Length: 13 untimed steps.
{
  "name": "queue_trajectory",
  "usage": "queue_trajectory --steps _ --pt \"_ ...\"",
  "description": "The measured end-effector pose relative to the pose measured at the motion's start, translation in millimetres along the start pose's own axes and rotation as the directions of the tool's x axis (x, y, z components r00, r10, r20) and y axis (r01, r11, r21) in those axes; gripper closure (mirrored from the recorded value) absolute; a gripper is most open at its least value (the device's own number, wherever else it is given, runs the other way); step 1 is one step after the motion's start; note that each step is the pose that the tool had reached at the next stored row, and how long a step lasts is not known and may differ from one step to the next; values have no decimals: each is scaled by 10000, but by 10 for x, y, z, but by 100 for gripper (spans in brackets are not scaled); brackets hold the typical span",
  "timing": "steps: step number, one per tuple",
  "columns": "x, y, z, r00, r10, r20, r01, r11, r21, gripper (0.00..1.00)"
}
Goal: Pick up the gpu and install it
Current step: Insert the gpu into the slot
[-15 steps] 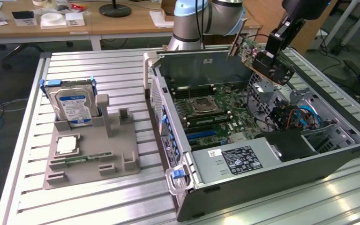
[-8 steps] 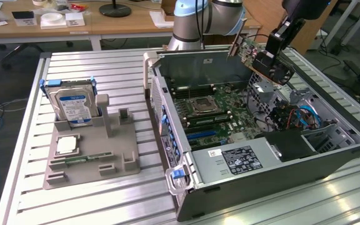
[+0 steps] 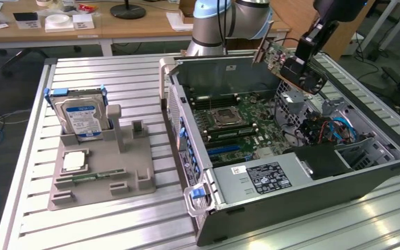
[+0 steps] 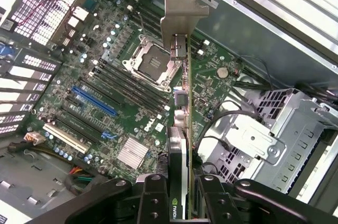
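Two black fingers [image 4: 153, 200] sit nearest in the wrist view, and the gripper [image 4: 186, 192] is closed tight on one gpu [image 4: 177, 147], which stands edge-on between them. The card is a thin green board with a black cooler on one face. Its bent silver bracket [image 4: 182, 18] is at the end farthest from the fingers.

Beyond the card lies one green motherboard [image 4: 105, 76], and the card is apart from it. The board carries one square metal-framed processor socket [image 4: 150, 60], one blue slot [image 4: 94, 101], one cream slot [image 4: 66, 137], one finned silver heat sink [image 4: 132, 154] and one round coin cell [image 4: 223, 72]. One perforated steel drive cage [image 4: 264, 129] and black cables crowd one side of the board.

In the upper right of the exterior view the gripper [image 3: 299, 66] holds the gpu [image 3: 278, 56] tilted in the air. It hangs over the far corner of one open grey computer case [image 3: 290, 187], with open air around the card.

At the exterior view's left stands one grey moulded holder [image 3: 116, 172] on the ribbed aluminium table [image 3: 116, 73]. It carries one upright silver hard drive [image 3: 82, 117], one flat square processor [image 3: 73, 160] and one narrow green memory stick [image 3: 92, 177]. A strip of bare table runs between the holder and the case.
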<state>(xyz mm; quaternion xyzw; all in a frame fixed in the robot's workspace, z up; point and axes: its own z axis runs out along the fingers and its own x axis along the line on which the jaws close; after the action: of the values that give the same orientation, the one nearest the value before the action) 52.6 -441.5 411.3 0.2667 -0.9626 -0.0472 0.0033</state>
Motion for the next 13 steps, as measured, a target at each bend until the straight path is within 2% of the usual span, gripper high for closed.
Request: queue_trajectory --steps 13 --pt "0 0 0 9958 -917 -84 917 9958 -21 73"
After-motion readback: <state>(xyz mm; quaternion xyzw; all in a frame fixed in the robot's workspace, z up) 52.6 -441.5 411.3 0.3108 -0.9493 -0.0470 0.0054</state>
